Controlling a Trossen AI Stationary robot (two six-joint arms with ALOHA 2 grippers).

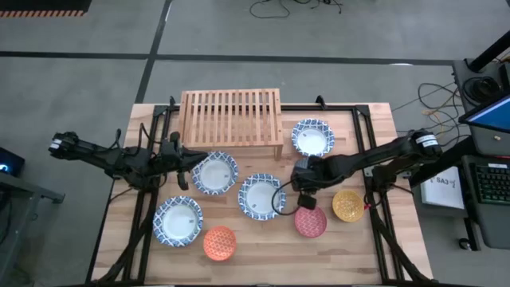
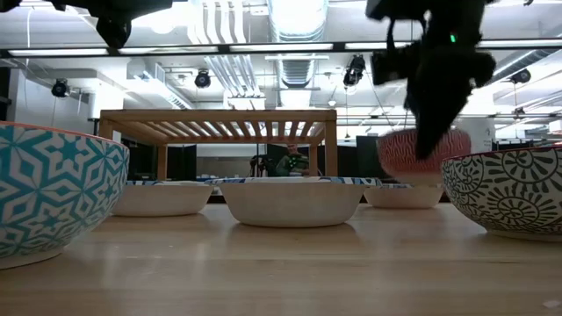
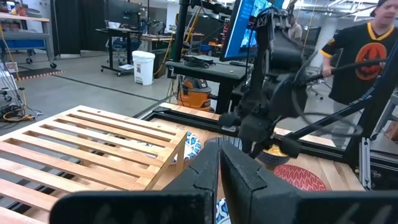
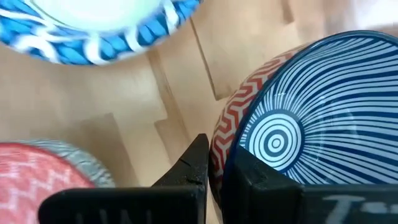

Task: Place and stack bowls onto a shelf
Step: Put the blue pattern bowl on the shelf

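Dark blue bowl [image 4: 292, 137], clamped at its rim by the right gripper [image 4: 219, 157] and raised at 3 o'clock, should travel level to the shelf [image 1: 231, 115] at 11 o'clock, while the left gripper [image 1: 182, 166] waits closed at 9 o'clock

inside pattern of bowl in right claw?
Dark blue concentric and radiating lines on the small round bowl; right wrist view.

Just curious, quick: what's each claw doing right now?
Left gripper: shut, holding nothing.
Right gripper: shut on the rim of a small blue-and-red bowl.
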